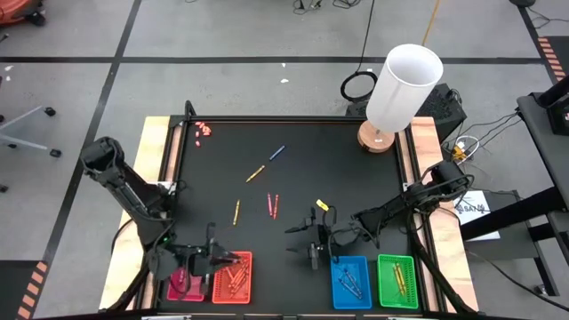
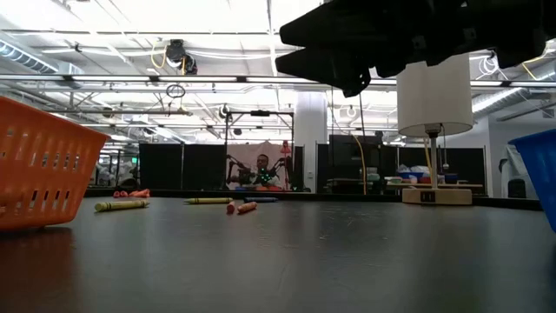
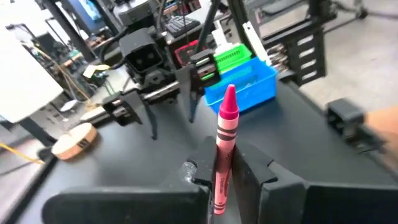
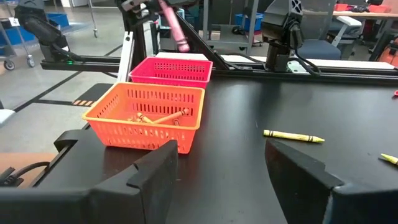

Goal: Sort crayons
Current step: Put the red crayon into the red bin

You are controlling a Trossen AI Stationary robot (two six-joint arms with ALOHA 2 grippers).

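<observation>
1. Gripping a pink crayon between pressed-together fingers, the left end effector hovers over the near-left corner of the black bench, above the pink tray and orange tray.
2. Right end effector hangs with fingers spread, holding nothing, just beside the blue tray; a green tray sits next to that.
3. Loose crayons lie scattered mid-bench; more rest inside the orange tray.
4. White lamp stands at the far-right corner.
</observation>
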